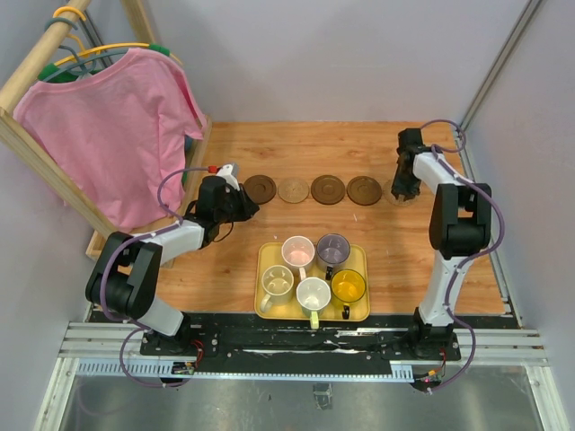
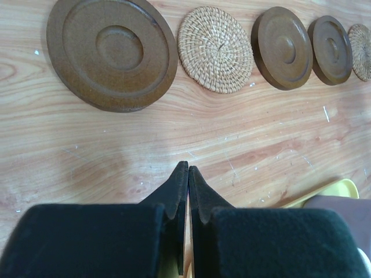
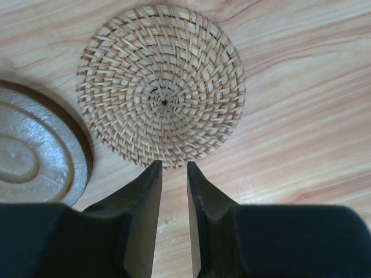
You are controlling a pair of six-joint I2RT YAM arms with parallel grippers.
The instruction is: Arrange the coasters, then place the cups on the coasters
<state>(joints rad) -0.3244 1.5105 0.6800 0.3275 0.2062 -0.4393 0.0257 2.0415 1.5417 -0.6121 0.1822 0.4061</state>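
Yellow tray (image 1: 358,260) at the near side holds all five cups (image 1: 314,293); none sits on a coaster. Left gripper (image 2: 188,168) has its fingers pressed together on nothing, just near of the leftmost brown coaster (image 2: 112,52). Right gripper (image 3: 174,168) is slightly parted and empty, its tips at the near edge of the woven coaster (image 3: 162,87), rightmost in the far row of five.
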